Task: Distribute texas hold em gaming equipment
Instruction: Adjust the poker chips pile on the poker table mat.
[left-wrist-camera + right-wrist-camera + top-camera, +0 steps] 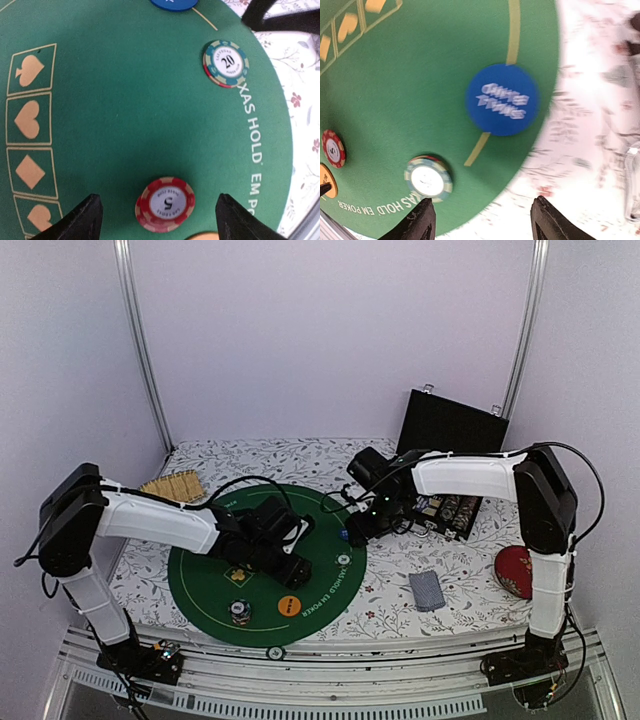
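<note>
Red five-chip [165,204] lies on the green felt mat [125,100], framed between the spread, empty jaws of your left gripper [159,217]. Your right gripper [482,221] hangs with jaws not quite as wide apart by the mat's edge, near the blue button [502,99] and teal twenty-chip [226,63].

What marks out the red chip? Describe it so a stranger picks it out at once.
Find the round green mat printed with card suits. Near its edge, by the lettering, lies the red chip. It alone is red with a white centre marked 5; the teal chip nearby reads 20.
</note>
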Motion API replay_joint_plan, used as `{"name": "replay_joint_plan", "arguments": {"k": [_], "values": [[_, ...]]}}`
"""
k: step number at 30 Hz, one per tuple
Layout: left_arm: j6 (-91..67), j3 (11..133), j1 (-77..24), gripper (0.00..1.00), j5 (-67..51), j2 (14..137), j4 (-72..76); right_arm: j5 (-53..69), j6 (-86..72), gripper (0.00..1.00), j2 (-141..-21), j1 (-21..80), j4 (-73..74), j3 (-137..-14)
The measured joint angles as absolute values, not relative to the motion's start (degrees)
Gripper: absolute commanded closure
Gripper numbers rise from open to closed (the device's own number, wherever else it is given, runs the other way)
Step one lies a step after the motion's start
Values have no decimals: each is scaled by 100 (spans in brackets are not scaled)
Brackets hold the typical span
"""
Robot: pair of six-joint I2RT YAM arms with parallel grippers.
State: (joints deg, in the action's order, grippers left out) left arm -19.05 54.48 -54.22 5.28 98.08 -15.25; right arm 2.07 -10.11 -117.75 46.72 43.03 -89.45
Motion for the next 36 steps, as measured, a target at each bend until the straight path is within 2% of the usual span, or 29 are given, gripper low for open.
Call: {"name": "replay_joint_plan", "arguments": {"k": [9,16,27,36], "values": [[-1911,5789,-5468,45,687,10300,-1737,51,-1052,33,-11557,4530,4239,-8661],[-1953,5885,-5546,47,819,10442,-1874,27,-1048,33,-11557,4530,4235,-8630],[-1997,5586,-5551,32,827,10095,-2082,30,-974,33,-11557,4530,4235,-8628],[-1997,5588,-5548,15,878,10088,-2196,34,-913,33,-11557,4530,4233,-8628]]}}
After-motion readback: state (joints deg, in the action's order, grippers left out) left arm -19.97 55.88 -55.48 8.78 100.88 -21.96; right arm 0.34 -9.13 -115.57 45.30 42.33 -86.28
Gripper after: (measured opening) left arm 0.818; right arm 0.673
